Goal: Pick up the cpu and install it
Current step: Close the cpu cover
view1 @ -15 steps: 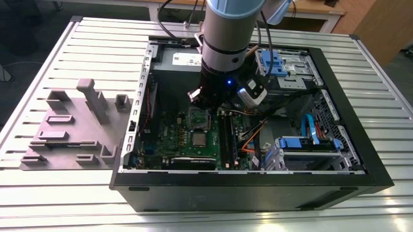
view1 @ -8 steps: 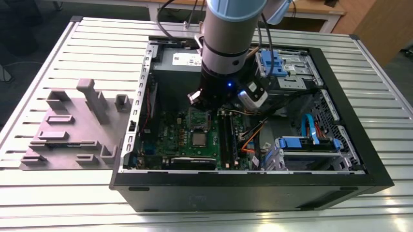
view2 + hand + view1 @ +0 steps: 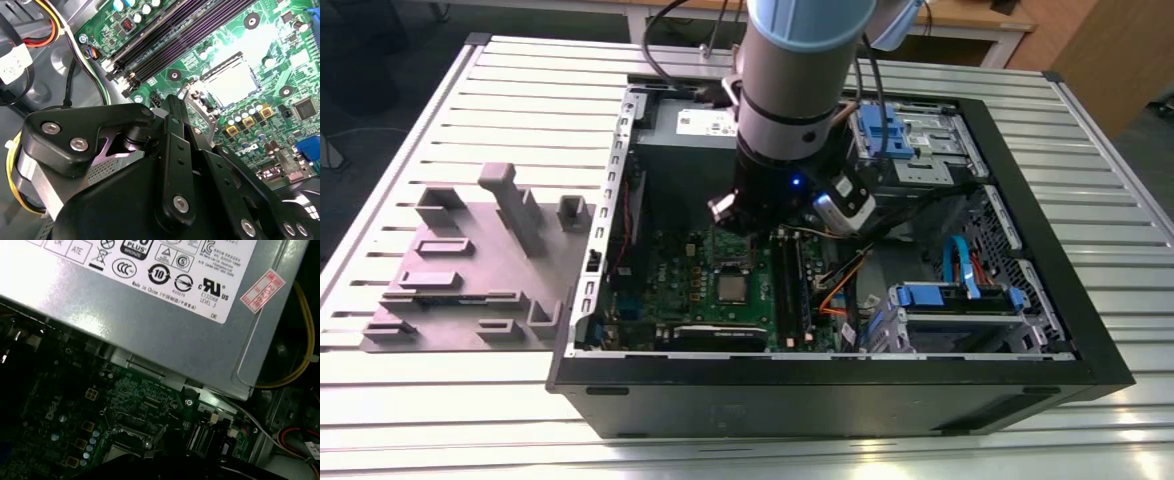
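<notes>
Status: small flat silver-grey square cpu [image 3: 230, 82] seemingly seated in dark metal-framed socket [image 3: 220, 64] of green board [image 3: 277, 47] | black pincer [image 3: 172, 115] above it, fully shut

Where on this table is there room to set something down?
Bare table slats: the strip before the computer case toward the camera, the stretch at the exterior view's right of the case, and the corner beyond the grey fixture tray. Inside the case is crowded: arm, cables, drives.

Robotics lab or workshop: robot arm [image 3: 787, 100] over opened computer case [image 3: 827, 400] on slotted aluminium table [image 3: 520, 90], grey fixture tray [image 3: 460, 285] alongside.
</notes>
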